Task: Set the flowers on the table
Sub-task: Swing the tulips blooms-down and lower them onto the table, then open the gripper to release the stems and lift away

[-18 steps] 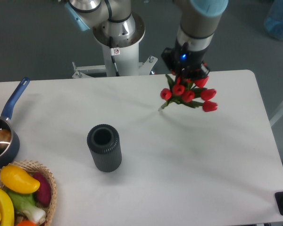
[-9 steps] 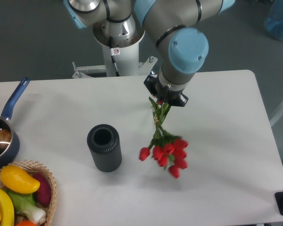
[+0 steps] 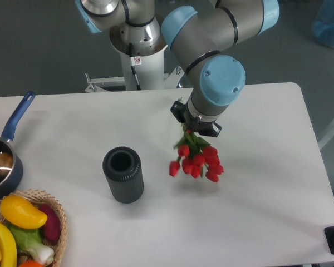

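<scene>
Flowers hung from the gripper, red heads pointing down, over the middle of the white table. The gripper pinched their green stems tight. A dark vase stood to the left, apart from them. A basket and a pot sat far left.

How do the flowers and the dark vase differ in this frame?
The flowers are red and green; the dark vase is dark grey and ribbed. The flowers hang blooms-down from the gripper; the vase stands upright on the table, empty. The flowers are over the table's middle; the vase is to the left.
</scene>
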Robot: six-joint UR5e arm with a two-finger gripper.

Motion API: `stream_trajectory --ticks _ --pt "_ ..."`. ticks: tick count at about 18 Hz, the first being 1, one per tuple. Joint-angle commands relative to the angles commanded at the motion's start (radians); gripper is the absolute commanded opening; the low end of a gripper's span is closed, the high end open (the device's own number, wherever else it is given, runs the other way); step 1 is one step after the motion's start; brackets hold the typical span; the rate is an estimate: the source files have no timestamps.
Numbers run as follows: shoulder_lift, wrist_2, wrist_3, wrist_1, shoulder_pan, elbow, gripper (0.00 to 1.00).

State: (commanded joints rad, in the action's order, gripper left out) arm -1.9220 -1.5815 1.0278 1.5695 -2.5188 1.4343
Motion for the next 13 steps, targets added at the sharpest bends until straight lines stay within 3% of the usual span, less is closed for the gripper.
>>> stream_trajectory --ticks 2,4,5,6,9,13 --pt "-0.024 -0.002 0.0 -0.046 -0.002 0.0 0.0" --pt "-0.041 -0.002 0.0 -0.068 -0.002 -0.002 0.1" --pt "-0.042 -0.002 0.002 -0.068 -0.003 0.0 0.2" --pt "-0.04 0.0 0.002 -0.068 -0.005 0.0 0.34" --pt "-0.034 0.003 0.002 -0.069 -0.008 0.0 1.0" --pt "-0.019 0.002 0.002 -0.071 -0.012 0.0 1.0"
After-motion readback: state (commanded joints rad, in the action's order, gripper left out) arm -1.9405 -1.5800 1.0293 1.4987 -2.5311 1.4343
